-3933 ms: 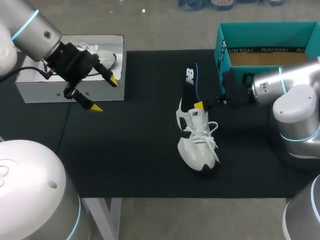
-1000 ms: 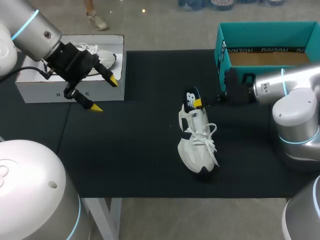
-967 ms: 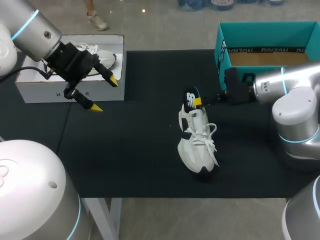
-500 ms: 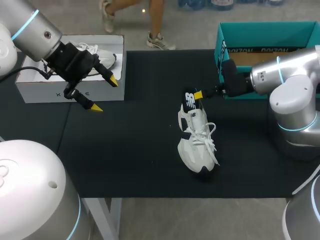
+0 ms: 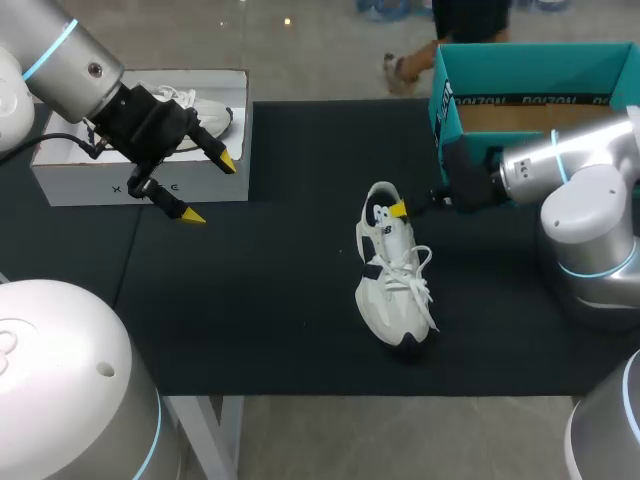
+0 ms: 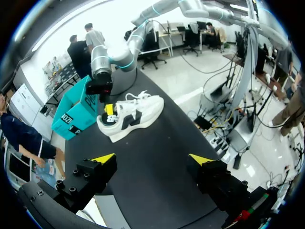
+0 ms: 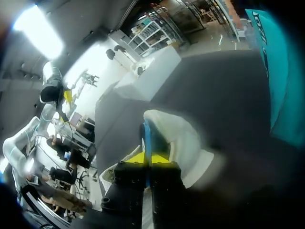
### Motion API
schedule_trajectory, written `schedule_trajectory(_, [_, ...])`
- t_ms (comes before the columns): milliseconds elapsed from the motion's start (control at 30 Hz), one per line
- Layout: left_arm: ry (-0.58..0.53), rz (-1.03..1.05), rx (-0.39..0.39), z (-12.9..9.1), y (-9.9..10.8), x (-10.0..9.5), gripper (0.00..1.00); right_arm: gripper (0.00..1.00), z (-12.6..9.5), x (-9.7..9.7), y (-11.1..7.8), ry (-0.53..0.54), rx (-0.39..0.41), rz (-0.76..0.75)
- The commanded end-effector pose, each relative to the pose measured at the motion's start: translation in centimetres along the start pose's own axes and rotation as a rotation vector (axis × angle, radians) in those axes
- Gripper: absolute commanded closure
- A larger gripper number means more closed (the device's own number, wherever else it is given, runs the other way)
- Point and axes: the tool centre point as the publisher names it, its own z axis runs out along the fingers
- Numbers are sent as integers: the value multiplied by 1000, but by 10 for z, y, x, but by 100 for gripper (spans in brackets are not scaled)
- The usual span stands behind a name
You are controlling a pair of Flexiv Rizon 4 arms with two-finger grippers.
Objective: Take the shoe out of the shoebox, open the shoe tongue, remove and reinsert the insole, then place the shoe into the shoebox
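A white sneaker lies on the black mat, heel toward the teal shoebox. Its black insole, blue at the edge, sits in the heel opening with only its end showing. My right gripper is at that opening. In the right wrist view its yellow fingertips are pressed together on the insole's thin blue edge, so it is shut on it. My left gripper hangs open and holds nothing, in front of the white box at the left, far from the sneaker.
A white shoebox stands at the back left with a second white shoe inside. The teal shoebox is open at the back right, showing a brown bottom. The black mat covers the table's middle.
My right gripper closed and pushed the insole, which stuck up out of the heel, down into the sneaker. The left arm stayed where it was.
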Motion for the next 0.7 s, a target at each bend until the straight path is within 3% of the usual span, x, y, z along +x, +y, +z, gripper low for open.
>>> schedule_trajectory(33, [2,0,-3,0,0,0,0,100,3,1,-15,-2,-10,9])
schedule_trajectory(200, [2,0,-3,0,0,0,0,100,9,-1,-26,-6,10,21])
schedule_trajectory(333, [2,0,-3,0,0,0,0,100,9,-1,-23,-19,4,27])
schedule_trajectory(400, [2,0,-3,0,0,0,0,58,7,-1,-15,-23,-11,21])
schedule_trajectory(433, [2,0,-3,0,0,0,0,53,6,0,-11,-25,-16,14])
schedule_trajectory(500, [2,0,-3,0,0,0,0,47,5,2,-3,-25,-22,-1])
schedule_trajectory(700, [2,0,-3,0,0,0,0,51,4,2,15,-32,-24,-26])
